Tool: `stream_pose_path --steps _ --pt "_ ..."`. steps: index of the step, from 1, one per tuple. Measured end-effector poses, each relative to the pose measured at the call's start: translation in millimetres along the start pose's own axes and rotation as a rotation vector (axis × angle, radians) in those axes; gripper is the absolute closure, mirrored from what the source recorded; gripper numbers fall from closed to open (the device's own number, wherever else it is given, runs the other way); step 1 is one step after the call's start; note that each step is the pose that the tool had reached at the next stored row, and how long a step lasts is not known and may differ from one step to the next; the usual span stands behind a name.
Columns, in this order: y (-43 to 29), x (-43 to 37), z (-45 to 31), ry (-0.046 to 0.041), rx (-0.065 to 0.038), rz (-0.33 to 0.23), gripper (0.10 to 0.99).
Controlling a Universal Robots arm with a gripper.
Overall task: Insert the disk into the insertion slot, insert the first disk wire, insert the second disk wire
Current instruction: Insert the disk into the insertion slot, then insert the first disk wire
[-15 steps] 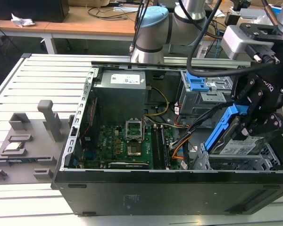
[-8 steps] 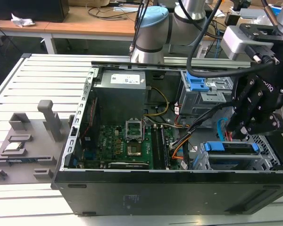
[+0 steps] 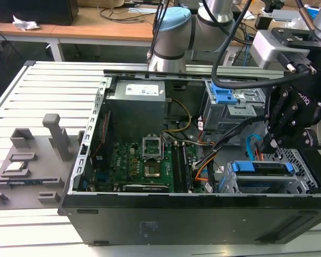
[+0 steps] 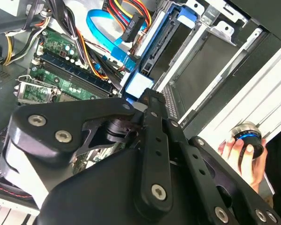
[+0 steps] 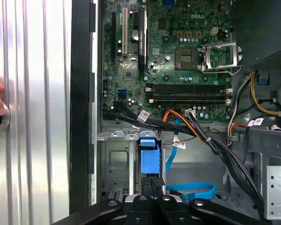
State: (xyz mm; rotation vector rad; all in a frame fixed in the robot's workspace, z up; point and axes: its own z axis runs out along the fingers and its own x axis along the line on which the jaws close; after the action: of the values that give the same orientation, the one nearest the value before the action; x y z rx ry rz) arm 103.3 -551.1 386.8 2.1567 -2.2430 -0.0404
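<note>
The disk [image 3: 262, 170], dark in a bright blue carrier, sits in the insertion slot [image 3: 302, 160], a low perforated metal bay at the exterior view's right in the open computer case. My black gripper [image 3: 267, 143] hangs just above its end. In both wrist views the fingers are together, and the gripper [image 5: 154, 180] has its tips at the carrier's blue end [image 5: 148, 157]. The second wrist view shows the gripper [image 4: 147, 95] beside that blue end [image 4: 139, 84]. A loose blue flat cable [image 5: 192, 190] and a black connector [image 4: 132, 27] on coloured wires lie beside the bay.
The motherboard [image 3: 144, 163] fills the case floor, with bundled black and orange wires [image 5: 187, 124] across it. A taller grey cage with a blue latch [image 3: 224, 99] stands behind the bay. A grey fixture [image 3: 27, 166] lies on the slatted table. A hand [image 4: 243, 150] grips a knob outside the case.
</note>
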Motion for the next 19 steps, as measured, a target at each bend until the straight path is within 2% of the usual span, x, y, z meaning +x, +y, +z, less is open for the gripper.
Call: stream_pose_path --steps 14,17,19 --pt "-1.7 -0.1 1.6 -0.0004 0.000 0.000 0.980" --pt "-16.3 -3.0 3.0 0.0004 -0.002 0.000 0.980" --pt "-22.2 -6.7 4.2 0.0002 -0.004 0.000 0.980"
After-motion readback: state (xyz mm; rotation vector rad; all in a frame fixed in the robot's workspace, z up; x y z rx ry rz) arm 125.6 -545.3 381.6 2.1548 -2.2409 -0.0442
